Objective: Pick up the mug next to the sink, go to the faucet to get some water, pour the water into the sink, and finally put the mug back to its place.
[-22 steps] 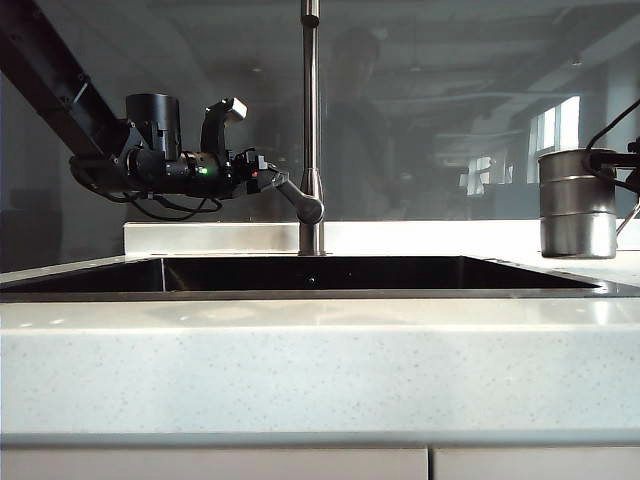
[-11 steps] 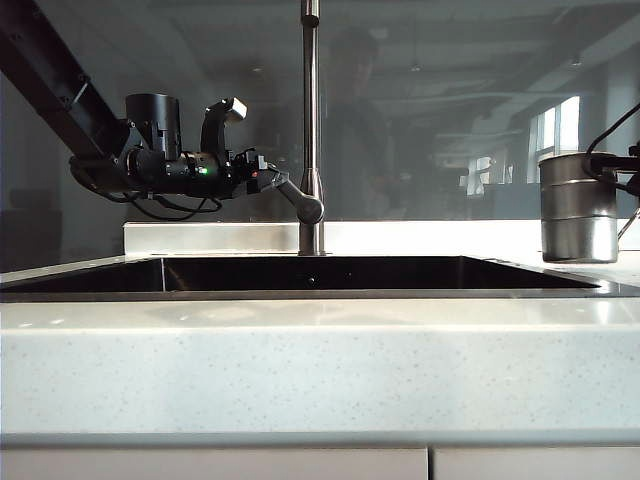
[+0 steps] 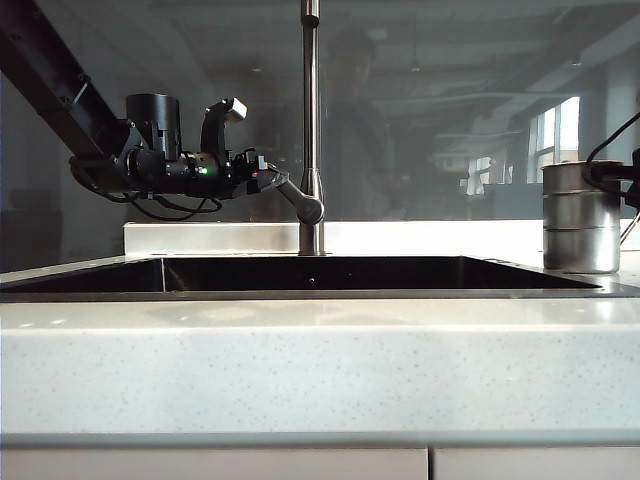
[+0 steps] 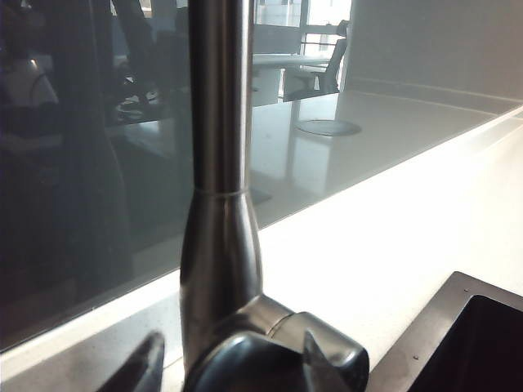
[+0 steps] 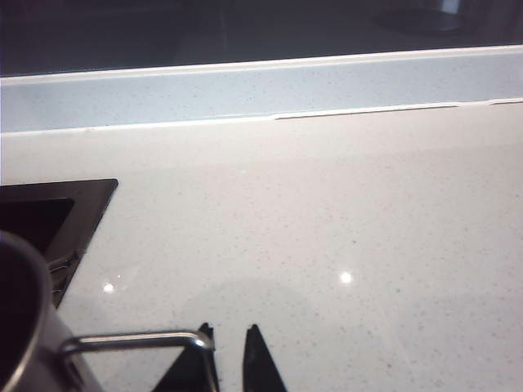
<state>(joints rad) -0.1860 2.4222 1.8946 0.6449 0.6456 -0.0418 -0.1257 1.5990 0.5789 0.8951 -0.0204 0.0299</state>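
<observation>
The steel mug (image 3: pixel 580 225) stands upright on the countertop right of the sink (image 3: pixel 300 294). My right gripper (image 3: pixel 630 172) is at its handle side; in the right wrist view this gripper (image 5: pixel 230 331) is open a little. The thin handle (image 5: pixel 131 337) rests against one finger, with a gap to the other. The mug's rim (image 5: pixel 20 327) shows at the frame edge. My left gripper (image 3: pixel 268 178) hovers level at the faucet (image 3: pixel 311 120), its fingers closed on the lever (image 4: pixel 278 351) from either side.
A dark glass wall (image 3: pixel 450 100) rises behind the counter's raised back ledge (image 3: pixel 200 238). Pale speckled countertop (image 5: pixel 343 229) spreads around the mug. The sink's corner (image 5: pixel 49 212) lies just beside the mug. The left arm (image 3: pixel 50 80) slants down from the upper left.
The mug has come down onto the counter and shifted slightly right. The right gripper's fingers have parted from the handle. The left arm has stayed still.
</observation>
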